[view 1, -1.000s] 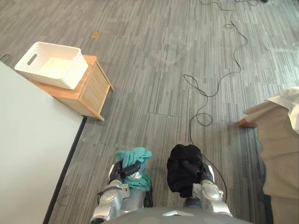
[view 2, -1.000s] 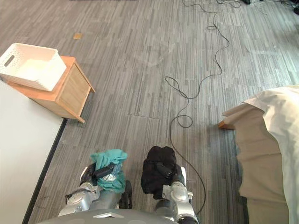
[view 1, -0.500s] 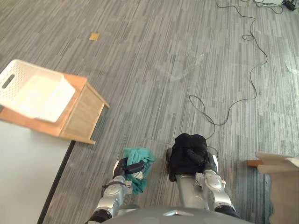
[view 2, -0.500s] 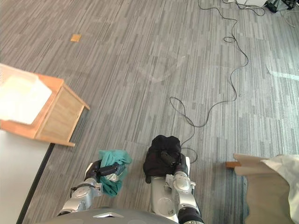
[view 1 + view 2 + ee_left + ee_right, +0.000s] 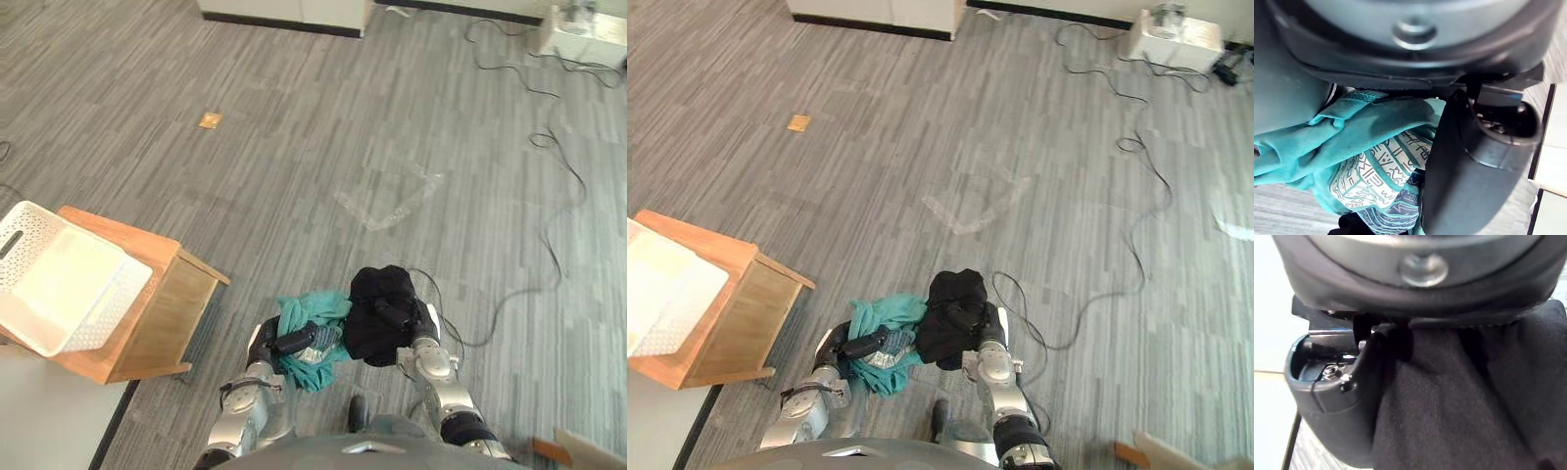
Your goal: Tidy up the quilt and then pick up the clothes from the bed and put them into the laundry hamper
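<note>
Visibility first: the hamper at 8 o'clock was clipped by the frame edge. It sat on a wooden cabinet whose far side I couldn't see. Most of both hands' fingers were buried in cloth, and black on black made the right one hard to read. A tan edge at 5 o'clock in the right eye view was cut off, so I couldn't tell what it was.

Pose: both arms were bent in close at 6 o'clock, hands side by side above the floor. The left robot hand was clamped on the teal garment, one dark digit across the bunch. The left wrist view showed a patterned panel in the folds. The right robot hand was clenched around the black garment, which was wadded up over it. The two bundles touched.

Count: two garments, one per hand; one hamper; one cabinet; one small tan scrap on the floor at 11 o'clock, well apart from the rest.
</note>
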`<state>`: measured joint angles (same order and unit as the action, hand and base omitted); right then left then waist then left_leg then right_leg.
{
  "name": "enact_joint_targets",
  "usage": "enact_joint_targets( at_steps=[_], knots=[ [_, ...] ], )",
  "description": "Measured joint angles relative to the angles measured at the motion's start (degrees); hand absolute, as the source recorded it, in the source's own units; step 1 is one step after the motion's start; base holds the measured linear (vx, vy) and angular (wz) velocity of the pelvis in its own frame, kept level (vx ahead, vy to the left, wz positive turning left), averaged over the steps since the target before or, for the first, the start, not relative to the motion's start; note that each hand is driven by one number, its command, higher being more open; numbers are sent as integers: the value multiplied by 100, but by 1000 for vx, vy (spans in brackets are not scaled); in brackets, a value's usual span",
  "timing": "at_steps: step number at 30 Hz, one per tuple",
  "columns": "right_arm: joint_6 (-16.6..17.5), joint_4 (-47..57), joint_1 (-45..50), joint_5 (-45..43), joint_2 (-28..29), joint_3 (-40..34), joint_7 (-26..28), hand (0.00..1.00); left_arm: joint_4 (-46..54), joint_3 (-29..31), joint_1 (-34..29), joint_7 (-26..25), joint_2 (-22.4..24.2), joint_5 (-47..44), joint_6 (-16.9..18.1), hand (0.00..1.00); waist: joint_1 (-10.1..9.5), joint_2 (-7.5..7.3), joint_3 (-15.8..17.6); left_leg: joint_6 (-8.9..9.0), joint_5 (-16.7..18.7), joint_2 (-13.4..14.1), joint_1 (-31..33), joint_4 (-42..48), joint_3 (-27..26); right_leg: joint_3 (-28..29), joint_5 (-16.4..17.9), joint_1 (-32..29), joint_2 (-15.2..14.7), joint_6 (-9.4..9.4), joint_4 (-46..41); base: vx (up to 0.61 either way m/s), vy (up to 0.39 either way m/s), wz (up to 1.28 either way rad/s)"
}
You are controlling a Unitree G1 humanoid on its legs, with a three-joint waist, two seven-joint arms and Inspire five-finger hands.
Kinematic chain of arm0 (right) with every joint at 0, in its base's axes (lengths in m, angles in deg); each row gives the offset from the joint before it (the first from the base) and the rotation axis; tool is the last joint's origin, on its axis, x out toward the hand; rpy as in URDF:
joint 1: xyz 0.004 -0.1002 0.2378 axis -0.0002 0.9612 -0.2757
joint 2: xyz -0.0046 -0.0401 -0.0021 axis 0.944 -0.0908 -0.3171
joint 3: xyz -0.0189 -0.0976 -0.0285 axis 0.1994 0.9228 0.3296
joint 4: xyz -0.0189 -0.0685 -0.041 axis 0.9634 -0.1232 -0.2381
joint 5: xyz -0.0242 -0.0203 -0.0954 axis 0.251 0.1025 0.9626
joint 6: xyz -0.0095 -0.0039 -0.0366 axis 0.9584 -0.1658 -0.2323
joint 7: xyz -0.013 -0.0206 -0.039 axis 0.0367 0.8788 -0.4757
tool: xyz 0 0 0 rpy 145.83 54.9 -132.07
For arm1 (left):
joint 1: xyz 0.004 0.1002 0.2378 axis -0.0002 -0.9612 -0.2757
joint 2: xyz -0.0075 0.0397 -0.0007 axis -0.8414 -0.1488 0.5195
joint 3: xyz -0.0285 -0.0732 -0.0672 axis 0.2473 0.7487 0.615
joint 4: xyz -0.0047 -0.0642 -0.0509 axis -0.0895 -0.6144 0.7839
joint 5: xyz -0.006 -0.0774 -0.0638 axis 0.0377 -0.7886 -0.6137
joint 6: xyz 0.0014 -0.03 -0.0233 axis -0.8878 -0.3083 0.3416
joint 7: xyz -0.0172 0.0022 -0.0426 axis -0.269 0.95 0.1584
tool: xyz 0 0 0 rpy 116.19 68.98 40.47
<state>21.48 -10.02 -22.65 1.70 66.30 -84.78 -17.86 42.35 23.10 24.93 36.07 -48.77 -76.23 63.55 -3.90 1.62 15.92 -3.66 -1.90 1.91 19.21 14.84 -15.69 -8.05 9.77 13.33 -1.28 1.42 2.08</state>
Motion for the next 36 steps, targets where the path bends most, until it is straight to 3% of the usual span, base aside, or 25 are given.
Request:
enact_joint_targets(
  at_steps=[2, 3, 5, 6, 8, 11, 13, 14, 15, 16, 17, 18, 20, 22, 23, 24, 25, 27, 28, 31, 32, 33, 34, 35, 36],
  knots=[
    [1, -50, -3, 28, 12, -79, -23, 0, -46, 103, 105, -63, 4, -160, -30, 0, -68, -173, -41, -288, 219, -302, -112, -23, 69, -136, -59, -64, -257, 235, -323, 661, 171, 52],
    [0, -183, 51, 40, 72, -129, -9, 0, -54, 173, 87, -97, -4, -206, -88, 0, -81, -187, -46, -295, 467, -349, -347, 84, 133, -178, -37, -156, -323, 337, -1118, 697, 216, 56],
    [-1, -297, 281, 37, 257, -299, 4, 0, -123, 169, 33, -116, -109, -368, -102, 0, -48, -189, -61, -304, 735, -465, -928, 28, 381, -416, -486, -651, -469, 722, -3184, 576, 178, 75],
    [1, -300, 446, 30, 311, -333, 13, 0, -134, 149, 52, -128, -112, -386, -104, 0, 3, -171, -87, -321, 882, -494, -1305, -148, 600, -414, -930, -1041, -571, 690, -4252, 611, 100, 104],
    [-7, -332, 782, -20, 338, -321, 142, 0, -302, 146, 99, -186, -164, -395, -104, 0, 133, -188, -92, -349, 1095, -646, -2142, -531, 1214, -415, -342, -1937, -846, 43, -6142, 680, 18, 128],
    [91, -116, 820, -110, 330, -368, 183, 0, -315, 113, 153, -264, -262, -392, -86, 0, 429, -61, -74, -366, 1330, -466, -2806, -690, 1925, -296, 288, -2863, -696, -53, -5686, 565, -126, 114],
    [173, 6, 826, -264, 328, -414, 190, 0, -318, 93, 153, -263, -260, -386, -84, 0, 487, 1, -70, -324, 1474, -341, -3005, -687, 2110, -178, 324, -3169, -595, -10, -5031, 582, -242, 103],
    [245, 24, 803, -317, 272, -420, 221, 0, -402, 86, 150, -246, -246, -372, -73, 0, 567, 89, -84, -135, 1666, -74, -3264, -697, 2313, 66, 57, -3335, -489, 268, -3190, 609, -303, 114],
    [252, 24, 802, -374, 262, -420, 231, 0, -450, 92, 154, -236, -254, -371, -58, 0, 576, 84, -88, -36, 1743, -1, -3356, -705, 2356, 191, -129, -3346, -499, 391, -2476, 626, -375, 137],
    [258, 21, 835, -469, 286, -414, 241, 0, -560, 107, 141, -233, -294, -363, -5, 0, 569, -46, -152, 190, 1929, 79, -3495, -712, 2410, 467, -705, -3337, -607, 601, -1293, 638, -431, 103],
    [245, -20, 846, -470, 285, -412, 251, 0, -803, 113, 158, -256, -318, -332, 19, 0, 555, -10, -172, 374, 2157, 246, -3671, -690, 2507, 503, -1618, -3336, -574, 685, -1421, 643, -438, 90],
    [239, -58, 781, -469, 236, -416, 264, 0, -965, 114, 169, -265, -255, -330, 9, 0, 557, 104, -172, 387, 2169, 394, -3688, -653, 2526, 502, -1587, -3375, -444, 529, -1637, 625, -428, 46],
    [211, -97, 657, -520, 224, -473, 269, 0, -1084, 123, 18, -186, -136, -321, -2, 0, 500, 246, -226, 510, 1802, 599, -3525, -47, 2549, 439, -929, -3517, -204, 137, -2498, 658, -417, 11],
    [181, -62, 731, -527, 205, -469, 283, 0, -1118, 147, -114, -108, -39, -320, 0, 0, 512, 371, -269, 537, 1548, 741, -3226, 973, 2643, 162, -538, -3214, -111, 18, -2683, 569, -313, 39],
    [146, -63, 769, -527, 160, -393, 288, 0, -1046, 230, -166, -42, 7, -326, -18, 0, 494, 446, -272, 713, 1016, 856, -2841, 2036, 2647, -50, -313, -2831, -23, -81, -2623, 657, -302, 62],
    [136, -63, 811, -526, 96, -214, 292, 0, -979, 343, -199, 16, 14, -355, -14, 0, 379, 491, -295, 979, 66, 987, -2453, 2917, 2545, -159, -177, -2377, 85, -192, -2349, 544, -244, 46],
    [133, -59, 816, -524, 59, -91, 300, 0, -925, 408, -242, 13, 22, -393, -12, 0, 289, 507, -303, 1066, -217, 1082, -2251, 3362, 2437, -181, -144, -2146, 143, -240, -2136, 628, -270, 30],
    [114, -43, 696, -518, 40, 201, 357, 0, -607, 642, -271, -6, 71, -497, 1, 0, 34, 482, -291, 824, 564, 1334, -1136, 5119, 1743, -341, -115, -1277, 242, -292, -1436, 549, -228, 30],
    [113, -35, 660, -515, 44, 262, 370, 0, -458, 679, -308, -4, 75, -587, 13, 0, -34, 461, -295, 791, 746, 1326, -924, 5268, 1574, -380, -116, -1050, 239, -292, -1259, 390, -144, 39],
    [113, 14, 340, -491, 39, 491, 393, 0, -84, 802, -352, -34, 149, -835, 36, 0, -272, 395, -264, 816, 1307, 1096, -145, 4570, 805, -607, -85, -206, 181, -243, -589, 467, -88, 31],
    [113, 46, 223, -421, 34, 573, 402, 0, -37, 843, -347, -46, 185, -879, 37, 0, -310, 355, -239, 770, 1364, 984, -24, 3725, 263, -714, 16, 56, 113, -98, -448, 460, -20, 54],
    [113, 200, 238, -395, -7, 628, 415, 0, 18, 842, -361, -53, 229, -880, 38, 0, -309, 412, -279, 501, 994, 909, -24, 2496, -538, -945, 197, 288, 155, 69, -416, 602, -36, 94],
    [113, 223, 252, -395, 10, 608, 415, 0, 6, 841, -349, -53, 220, -876, 33, 0, -285, 359, -309, -102, 1136, 890, -240, 1976, -1464, -1177, 348, 474, 169, 185, -407, 536, -36, 126],
    [108, 202, 244, -394, 16, 595, 405, 0, -3, 853, -288, -68, 206, -875, 27, 0, -224, 256, -372, -206, 1211, 784, -411, 1715, -1902, -1384, 387, 540, 98, 242, -392, 559, -38, 182],
    [108, 194, 222, -388, -14, 592, 412, 0, 34, 870, -204, -121, 246, -877, 28, 0, -164, 42, -500, -511, 1262, 679, -469, 1366, -2599, -1658, 392, 487, -2, 254, -445, 544, -16, 188]
  ],
)
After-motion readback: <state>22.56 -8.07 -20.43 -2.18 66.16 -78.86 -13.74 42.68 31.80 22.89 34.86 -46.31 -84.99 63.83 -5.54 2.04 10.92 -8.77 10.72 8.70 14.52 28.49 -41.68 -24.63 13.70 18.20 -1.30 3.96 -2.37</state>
